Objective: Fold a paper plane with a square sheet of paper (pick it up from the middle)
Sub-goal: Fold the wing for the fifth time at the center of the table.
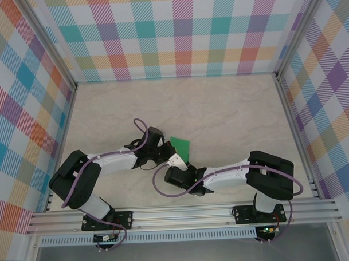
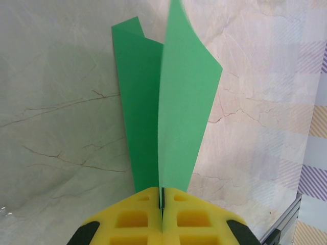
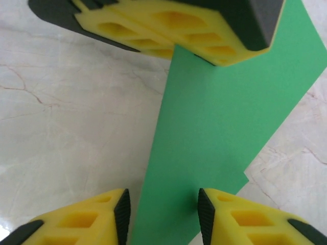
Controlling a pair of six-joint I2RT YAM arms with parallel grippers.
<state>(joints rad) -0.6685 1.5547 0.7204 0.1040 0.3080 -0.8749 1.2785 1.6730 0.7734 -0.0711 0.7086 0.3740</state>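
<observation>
The left hand (image 2: 161,198) pinches the thin, floppy paper (image 2: 179,117) by its crease, the firmest hold, while the right hand (image 3: 163,206) straddles its loose edge, part-open.

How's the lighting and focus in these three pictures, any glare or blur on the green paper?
Top view: even, soft light, faint shadows on the table, green paper crisp. Left wrist view: paper sharp and glare-free above the left fingers; wall at right washed out. Right wrist view: paper evenly lit, slight sheen on the table at lower left.
</observation>
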